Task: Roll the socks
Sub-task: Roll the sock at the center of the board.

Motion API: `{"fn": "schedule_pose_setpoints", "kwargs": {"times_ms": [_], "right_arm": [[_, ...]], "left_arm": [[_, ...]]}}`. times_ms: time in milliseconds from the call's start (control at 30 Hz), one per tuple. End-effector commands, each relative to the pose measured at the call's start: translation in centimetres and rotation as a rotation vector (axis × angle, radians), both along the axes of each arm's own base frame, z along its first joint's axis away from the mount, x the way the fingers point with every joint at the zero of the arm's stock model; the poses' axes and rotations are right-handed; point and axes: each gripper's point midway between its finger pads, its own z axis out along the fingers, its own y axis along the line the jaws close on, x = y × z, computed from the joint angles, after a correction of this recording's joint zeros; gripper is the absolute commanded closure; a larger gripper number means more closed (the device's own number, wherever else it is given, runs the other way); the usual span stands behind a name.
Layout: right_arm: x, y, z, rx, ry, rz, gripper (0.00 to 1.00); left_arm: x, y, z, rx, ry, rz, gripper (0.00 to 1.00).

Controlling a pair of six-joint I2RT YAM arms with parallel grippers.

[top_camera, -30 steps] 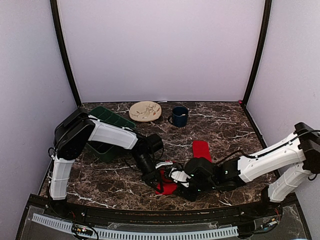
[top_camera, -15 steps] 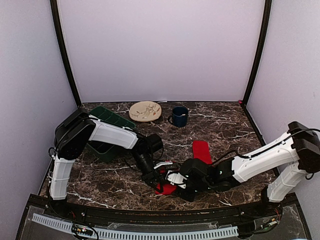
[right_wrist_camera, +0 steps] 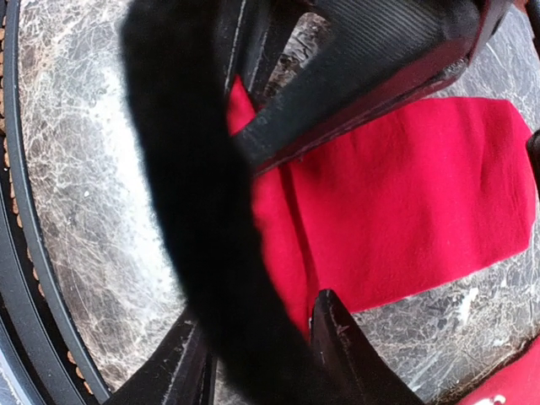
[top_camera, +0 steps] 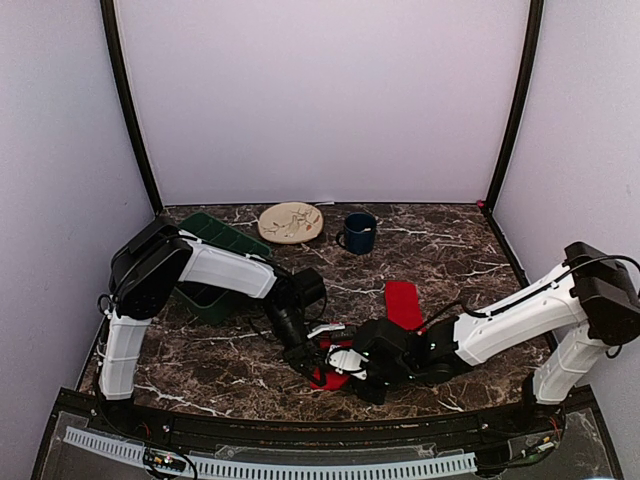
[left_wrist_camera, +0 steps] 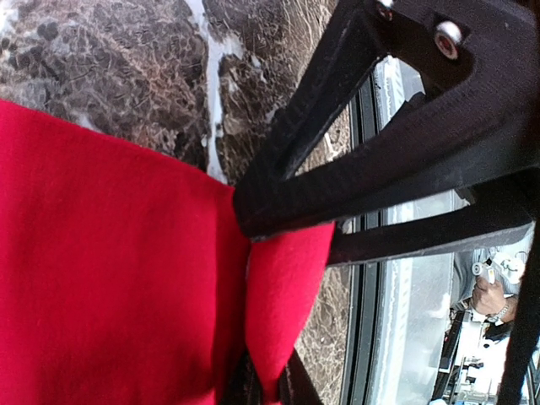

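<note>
Left arm (top_camera: 225, 268) reaches low toward the centre, its gripper (top_camera: 315, 358) angled down, jaws pinched on a sock (left_wrist_camera: 110, 270) edge. Right arm (top_camera: 510, 320) stretches low leftward, its gripper (top_camera: 346, 362) just beside the other, jaws parted.

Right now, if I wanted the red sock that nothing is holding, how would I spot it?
Look at the dark marble table and follow the white arm reaching in from the right. Just beyond it, toward the back wall, a red sock lies flat by itself. The other red sock sits nearer the front edge, bunched and pinched in the left tool.
</note>
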Motion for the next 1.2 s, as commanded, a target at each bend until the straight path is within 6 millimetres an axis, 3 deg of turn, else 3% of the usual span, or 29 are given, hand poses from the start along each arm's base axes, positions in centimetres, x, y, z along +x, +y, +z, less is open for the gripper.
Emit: {"fn": "schedule_pose_setpoints", "kwargs": {"times_ms": [0,167,433,667,867,1167], "right_arm": [[-0.3,1.4,0.8,0.031,-0.007,0.035,0.65],[-0.1,1.7,1.3,0.038,-0.019,0.044,0.68],[-0.4,1.9,0.9,0.019,-0.007,0.067,0.89],[-0.7,1.5,0.3,0.002,0.018,0.063,1.0],[-1.0,1.3,-0.2,-0.003,0.06,0.042,1.0],[0.0,0.7,-0.1,0.044,0.166,-0.052,1.0]], "left_arm": [[-0.1,0.0,0.0,0.003,0.013,-0.008,0.92],[-0.1,0.1,-0.1,0.007,0.017,-0.007,0.92],[0.1,0.1,-0.4,0.021,0.008,-0.003,0.86],[0.3,0.2,-0.4,0.041,-0.004,0.004,0.8],[0.7,1.0,-0.6,0.073,-0.016,0.04,0.73],[2.7,1.4,1.2,0.008,-0.077,0.128,0.68]]}}
